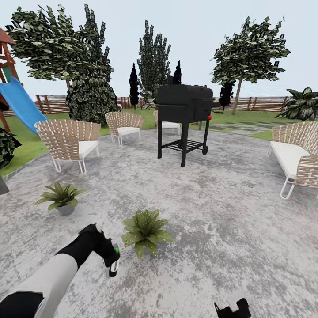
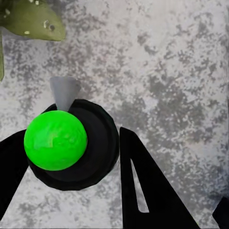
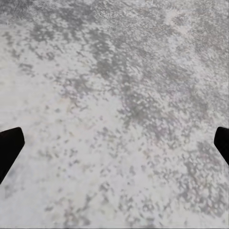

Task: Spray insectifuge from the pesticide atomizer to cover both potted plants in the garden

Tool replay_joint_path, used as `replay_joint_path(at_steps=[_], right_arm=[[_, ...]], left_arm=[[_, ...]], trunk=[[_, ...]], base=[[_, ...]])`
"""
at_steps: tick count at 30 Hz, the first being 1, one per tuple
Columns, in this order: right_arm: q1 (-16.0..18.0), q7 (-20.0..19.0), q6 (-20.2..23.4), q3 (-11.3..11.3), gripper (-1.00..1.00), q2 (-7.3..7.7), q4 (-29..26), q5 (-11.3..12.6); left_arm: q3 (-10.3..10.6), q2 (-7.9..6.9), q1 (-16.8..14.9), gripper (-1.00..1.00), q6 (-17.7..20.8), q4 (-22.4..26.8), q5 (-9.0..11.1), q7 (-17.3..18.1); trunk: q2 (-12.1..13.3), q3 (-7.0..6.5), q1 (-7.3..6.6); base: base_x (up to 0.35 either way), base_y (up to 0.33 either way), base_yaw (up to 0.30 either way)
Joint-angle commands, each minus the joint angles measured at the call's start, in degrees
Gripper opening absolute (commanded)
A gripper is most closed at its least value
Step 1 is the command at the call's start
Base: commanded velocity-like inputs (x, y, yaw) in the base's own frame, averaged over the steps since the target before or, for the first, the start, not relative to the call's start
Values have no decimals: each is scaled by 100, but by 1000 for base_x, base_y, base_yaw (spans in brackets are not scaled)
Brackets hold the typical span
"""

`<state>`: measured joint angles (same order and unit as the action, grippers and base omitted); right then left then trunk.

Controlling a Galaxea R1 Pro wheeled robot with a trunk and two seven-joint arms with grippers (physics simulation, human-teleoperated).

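Grey speckled stone paves the round patio (image 1: 212, 212), ringed by wicker chairs (image 1: 68, 141) with a black grill (image 1: 183, 110) standing at the far middle; beyond it lie lawn, trees, a slatted wooden fence (image 1: 260, 104) and, far left, a blue slide (image 1: 20, 104). Two potted plants sit on the stone at the near left; one (image 1: 62, 197) in a small grey pot lies further left and a little farther off, the other (image 1: 145, 230) nearer the middle, well apart from the first. In the head view the left gripper (image 1: 113, 261) hangs just left of this nearer plant, holding the pesticide atomizer (image 1: 114, 264) upright above the stone; from there the bottle is a small dark shape with a white band and a green dot. The left wrist view looks straight down on it; the atomizer's bright green round cap (image 2: 55, 140) sits on a dark round top with a grey nozzle pointing away, black fingers (image 2: 143, 191) clamped on either side, and speckled leaf tips (image 2: 33, 19) of the plant show at the corner. The right gripper (image 1: 232, 309) shows at the near edge of the head view, low and right; its wrist view shows bare stone with the two fingers (image 3: 9, 148) spread wide apart, nothing between them.
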<state>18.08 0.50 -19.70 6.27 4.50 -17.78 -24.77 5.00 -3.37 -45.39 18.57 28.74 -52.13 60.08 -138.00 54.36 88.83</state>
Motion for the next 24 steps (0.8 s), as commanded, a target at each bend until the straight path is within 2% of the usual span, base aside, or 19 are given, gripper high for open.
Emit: replay_joint_path(at_steps=[1,3,5,6,8,9,10,12,15,16,19,21,24], right_arm=[[3,-279,-22,40,100,-3,-184,-215],[3,-870,-19,35,100,-2,-541,-441],[3,-1648,-12,33,100,-2,-1002,-642],[3,-1870,-10,32,100,-2,-1137,-699],[8,-2766,-7,31,100,-2,-1574,-1004],[10,-3363,-2,32,100,-5,-1883,-1133],[18,-3782,0,32,100,-9,-2120,-1179],[34,-4089,1,30,100,-20,-2303,-1200],[37,-4161,1,19,100,-60,-2343,-1210],[37,-4171,-2,17,-100,-79,-2348,-1212],[38,-4186,-7,12,-100,-102,-2352,-1208],[38,-4189,-7,-26,-100,-150,-2365,-1207],[38,-4279,1,-381,-100,-310,-2486,-1206]], left_arm=[[33,3,0,-100,-75,-26,70,-10],[40,22,2,-100,-398,-80,117,-39],[52,46,3,-100,-851,-115,119,-51],[59,49,3,-100,-939,-121,118,-52],[81,32,38,-100,-1091,-159,103,-50],[100,22,105,-100,-1194,-208,76,-50],[109,13,140,-100,-1338,-235,57,-52],[114,5,222,-100,-1516,-252,-33,-50],[115,5,321,-100,-1580,-247,-239,-52],[115,12,342,-100,-1619,-249,-332,-55],[102,46,395,-100,-1990,-254,-449,-58],[93,64,432,-100,-2162,-255,-459,-62],[79,82,449,-100,-2244,-249,-419,-79]], trunk=[[-2,6,-1],[-2,6,-1],[-2,6,-1],[-2,6,-1],[-2,6,-1],[-2,6,-1],[-2,6,-1],[-2,6,-1],[-2,6,-1],[-2,6,-1],[-2,6,-1],[-2,6,-1],[-2,6,-1]], base=[[0,0,0],[0,0,0],[0,0,0],[0,0,0],[0,0,0],[0,0,0],[0,0,0],[0,0,0],[0,0,0],[0,0,0],[0,0,0],[0,0,0],[0,0,0]])
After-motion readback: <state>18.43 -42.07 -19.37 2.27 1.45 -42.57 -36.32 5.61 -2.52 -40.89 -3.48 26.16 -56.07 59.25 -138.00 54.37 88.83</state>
